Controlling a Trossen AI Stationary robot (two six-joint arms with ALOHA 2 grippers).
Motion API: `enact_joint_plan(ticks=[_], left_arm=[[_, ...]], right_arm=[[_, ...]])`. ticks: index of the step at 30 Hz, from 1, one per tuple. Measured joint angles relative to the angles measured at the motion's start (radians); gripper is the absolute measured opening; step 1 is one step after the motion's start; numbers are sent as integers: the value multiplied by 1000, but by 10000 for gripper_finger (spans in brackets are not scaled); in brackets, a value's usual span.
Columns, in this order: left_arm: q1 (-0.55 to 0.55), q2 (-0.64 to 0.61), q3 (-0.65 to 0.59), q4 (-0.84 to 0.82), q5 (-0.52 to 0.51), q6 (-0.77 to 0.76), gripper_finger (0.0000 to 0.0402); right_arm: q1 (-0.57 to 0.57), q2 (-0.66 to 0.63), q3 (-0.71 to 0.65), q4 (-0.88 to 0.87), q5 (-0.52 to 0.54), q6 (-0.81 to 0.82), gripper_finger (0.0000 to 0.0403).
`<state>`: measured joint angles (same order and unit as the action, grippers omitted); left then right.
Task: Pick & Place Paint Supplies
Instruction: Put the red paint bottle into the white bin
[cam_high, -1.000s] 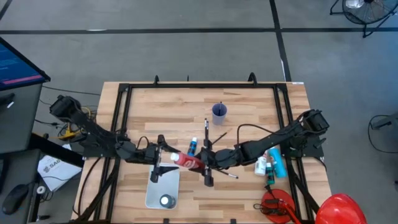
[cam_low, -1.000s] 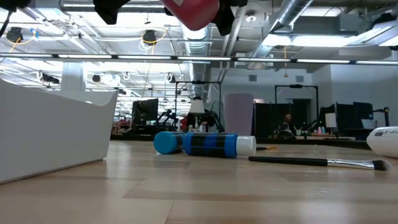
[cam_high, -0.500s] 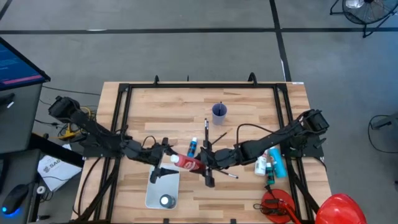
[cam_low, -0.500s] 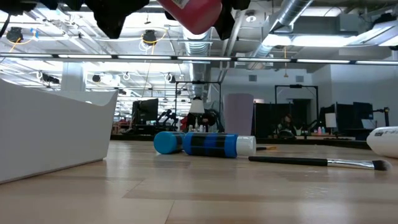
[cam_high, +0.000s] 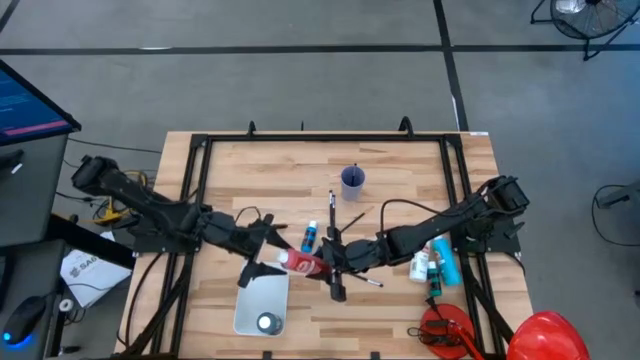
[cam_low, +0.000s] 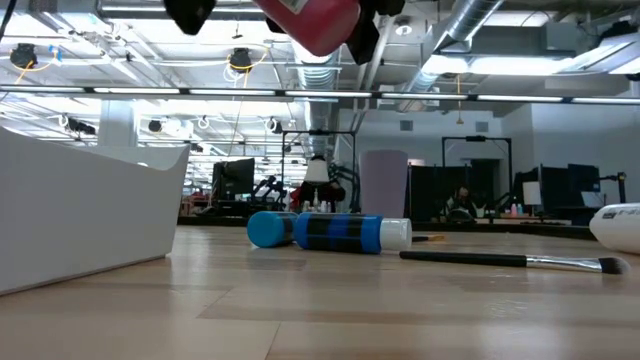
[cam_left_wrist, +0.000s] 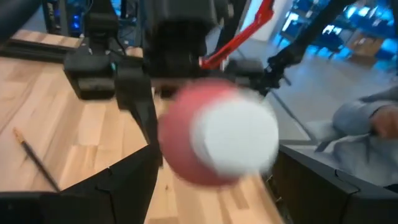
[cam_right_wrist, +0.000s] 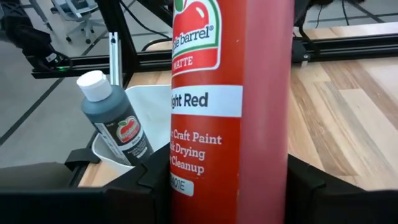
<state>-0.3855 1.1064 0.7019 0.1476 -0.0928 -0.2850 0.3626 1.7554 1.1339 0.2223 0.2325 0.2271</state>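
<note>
A red paint bottle (cam_high: 302, 263) with a white cap (cam_left_wrist: 235, 135) hangs over the table's middle, above the rim of a white tray (cam_high: 250, 305). My right gripper (cam_high: 330, 264) is shut on it. My left gripper (cam_high: 266, 236) is open and faces the cap end, its fingers (cam_left_wrist: 127, 180) standing wide on either side without touching. A dark teal bottle (cam_right_wrist: 115, 121) leans in the tray. Two blue bottles (cam_low: 330, 231) and a dark-handled brush (cam_low: 505, 260) lie on the table. My right gripper pinches the red bottle's body (cam_right_wrist: 230, 186) between its two fingers, toward the bottom end. The fingers come nearly level from the table's right and lie along the bottle. The bottle is lifted clear (cam_low: 315, 20), tilted, with its cap end pointing toward my left gripper.
A blue cup (cam_high: 352, 180) stands toward the far edge. More bottles (cam_high: 438, 262) lie at the right, one white (cam_low: 618, 222). A big red helmet-like thing (cam_high: 545, 335) sits at the near right corner. Black frame rails (cam_high: 195, 190) run along the table's sides.
My left gripper has turned nearly in place near the cap end and has stayed open. The red bottle and my right gripper have kept their place.
</note>
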Motion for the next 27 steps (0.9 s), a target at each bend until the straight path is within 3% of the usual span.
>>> enact_joint_plan(ticks=[7,15,23,27], left_arm=[[1,54,6,-7,-51,12,294],[-45,129,5,138,-120,71,294],[-84,94,5,167,-145,91,294],[-85,87,5,229,-171,131,294]], right_arm=[[-6,0,0,3,2,-5,186],[4,0,-6,107,1,-72,178],[-9,2,-273,710,-2,-70,182],[-23,37,-333,955,7,-79,180]])
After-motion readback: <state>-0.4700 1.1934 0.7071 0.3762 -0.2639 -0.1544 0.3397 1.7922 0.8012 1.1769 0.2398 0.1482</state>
